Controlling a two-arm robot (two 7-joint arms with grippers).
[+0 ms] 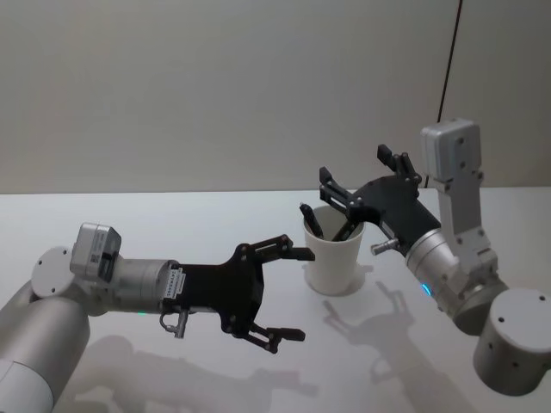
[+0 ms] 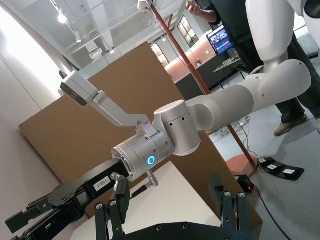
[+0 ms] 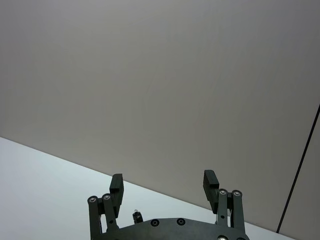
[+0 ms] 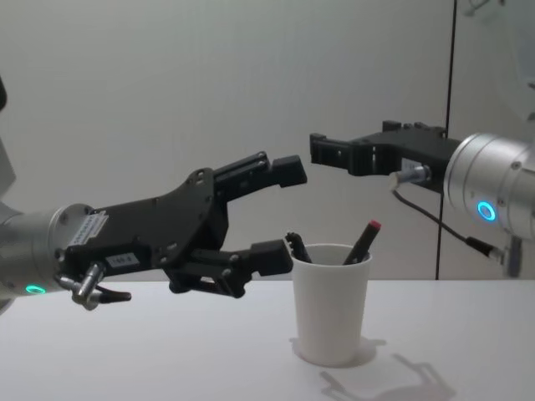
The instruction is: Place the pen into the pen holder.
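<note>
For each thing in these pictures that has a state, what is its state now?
pen holder: upright on the table, two pens inside.
black pen: in the cup, leaning toward the robot's left.
red-capped pen: in the cup, leaning toward the robot's right.
left gripper: open, empty, beside the cup.
right gripper: open, empty, above the cup.

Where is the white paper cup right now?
The white paper cup stands on the white table, between the left gripper and right gripper.

Pens [image 1: 313, 221] stand in the pen holder [image 1: 334, 254], seemingly between two spread grippers.
</note>
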